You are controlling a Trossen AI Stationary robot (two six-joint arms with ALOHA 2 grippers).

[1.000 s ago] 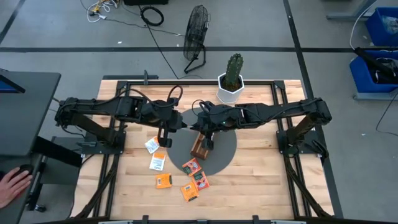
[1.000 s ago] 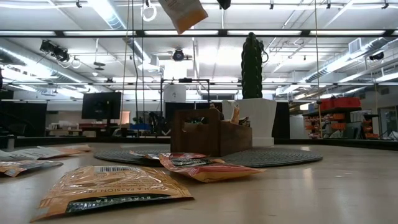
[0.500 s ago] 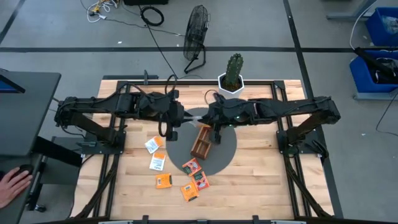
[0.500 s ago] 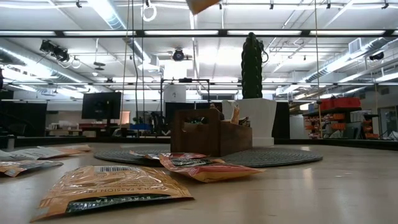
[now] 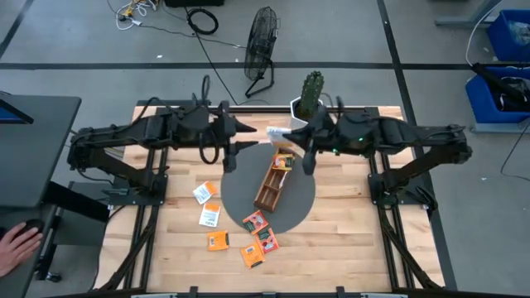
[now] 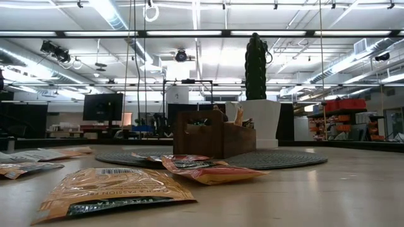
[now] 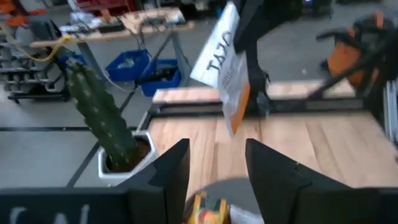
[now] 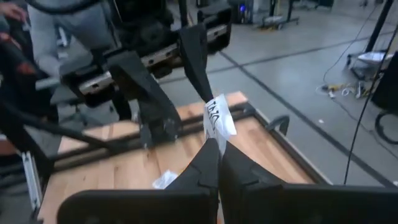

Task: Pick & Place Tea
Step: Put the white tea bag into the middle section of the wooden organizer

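A white and orange tea sachet (image 5: 277,132) hangs high over the grey round mat (image 5: 240,194), with my right gripper (image 5: 291,139) shut on it. My left gripper (image 5: 248,137) faces it from the table's left; its fingers stand open just short of the sachet (image 7: 229,74), with nothing between them. A brown wooden tray (image 5: 272,184) stands on the mat. Several more sachets (image 5: 218,240) lie flat on the wooden table near the mat's front left edge. My right gripper pinches one edge of the sachet (image 8: 217,138) between its two fingers, coming roughly level from the table's right. The rest of the sachet sticks out past the fingertips toward my left gripper, tilted and lifted clear of everything.
A cactus in a white pot (image 5: 310,103) stands at the far edge, close behind my right gripper. A fan (image 5: 261,41) stands on the floor beyond the table. A person's hand (image 5: 12,248) rests at the left, off the table.
Both grippers have risen and gone toward the table's far edge, carrying the sachet up out of the low view. My left gripper's fingers now stand apart, off the sachet, which stays in my right gripper alone.
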